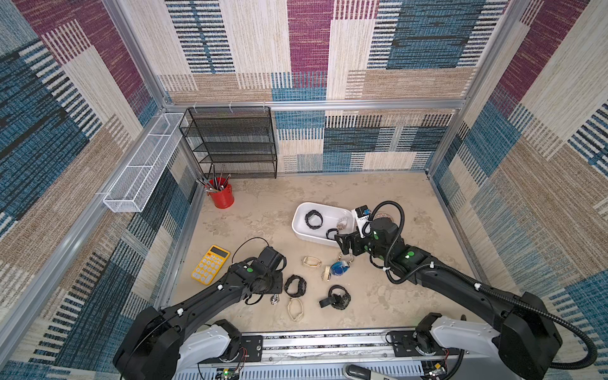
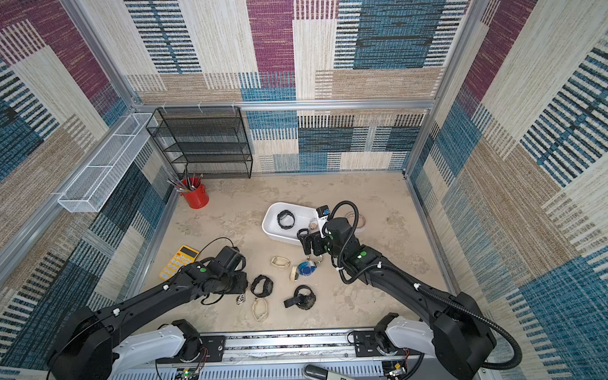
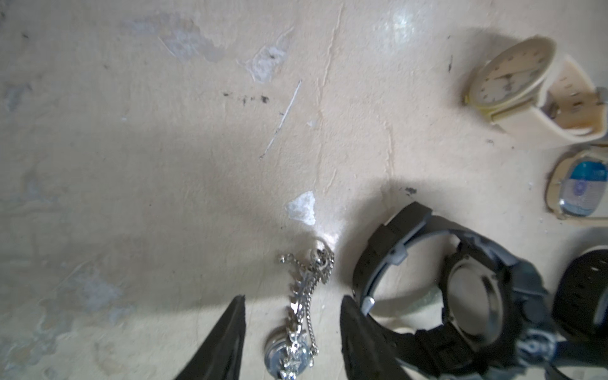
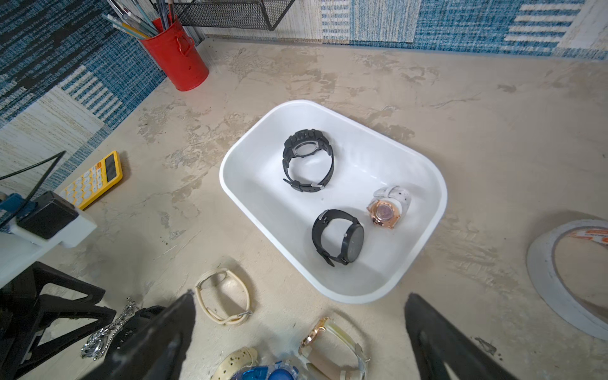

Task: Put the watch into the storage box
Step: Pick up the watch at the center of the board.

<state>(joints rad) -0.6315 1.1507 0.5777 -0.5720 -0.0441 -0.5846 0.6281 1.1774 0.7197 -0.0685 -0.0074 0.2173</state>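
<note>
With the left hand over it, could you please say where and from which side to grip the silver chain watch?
Probably the round case, from straight above: the silver chain watch lies flat, its chain loose, a black watch beside.

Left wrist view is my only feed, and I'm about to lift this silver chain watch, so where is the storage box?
Observer: The white storage box lies beyond the left pincer and to its right.
Operator: Any room inside?
Observer: Yes. Three watches lie in it, a black digital watch, a black round-faced watch and a rose-gold watch, with bare floor between them.
Operator: Anything blocking it?
Observer: The right pincer hangs open by its near rim, holding nothing.
</note>
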